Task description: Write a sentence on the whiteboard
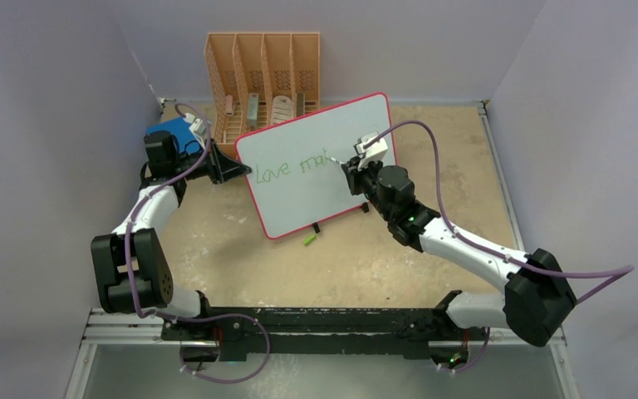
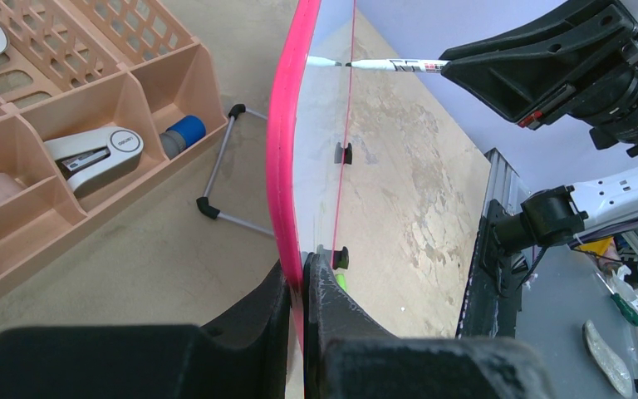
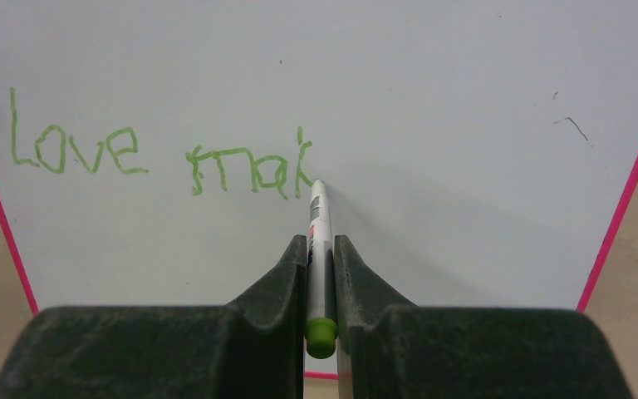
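Left gripper braces the whiteboard, which stands propped just before the peach organizer, jaws narrowed onto its pink side rim. Finishing the "k" well probably calls for light, even pressure and short strokes, with that brace firm. Right gripper is closed tight on a green marker, its tip touching the board at the sentence, which reads "love mak".

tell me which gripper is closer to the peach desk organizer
Left. The left gripper clamps the whiteboard at its left edge, close by the organizer; the right gripper holds a marker at mid-board, farther off.
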Robot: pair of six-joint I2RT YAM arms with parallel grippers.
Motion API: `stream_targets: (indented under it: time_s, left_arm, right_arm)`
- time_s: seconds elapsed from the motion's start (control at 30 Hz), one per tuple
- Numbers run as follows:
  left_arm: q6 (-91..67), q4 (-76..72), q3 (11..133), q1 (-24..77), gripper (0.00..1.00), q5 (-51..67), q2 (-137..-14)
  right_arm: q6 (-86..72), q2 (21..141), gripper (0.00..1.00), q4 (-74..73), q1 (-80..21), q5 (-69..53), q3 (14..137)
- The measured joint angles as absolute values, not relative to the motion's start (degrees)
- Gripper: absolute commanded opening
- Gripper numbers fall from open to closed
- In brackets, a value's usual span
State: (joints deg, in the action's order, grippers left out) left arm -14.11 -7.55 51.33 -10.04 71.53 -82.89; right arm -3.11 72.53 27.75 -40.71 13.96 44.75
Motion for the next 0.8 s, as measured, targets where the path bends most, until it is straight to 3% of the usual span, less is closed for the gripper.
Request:
stream_targets:
  time_s: [0.8]
  left_arm:
    - [-14.1, -7.5, 51.3, -10.0, 0.0, 71.5, -82.9]
  right_arm:
    - [-3.1, 72.8, 0.0, 28.2, -39.6, 16.0, 44.8]
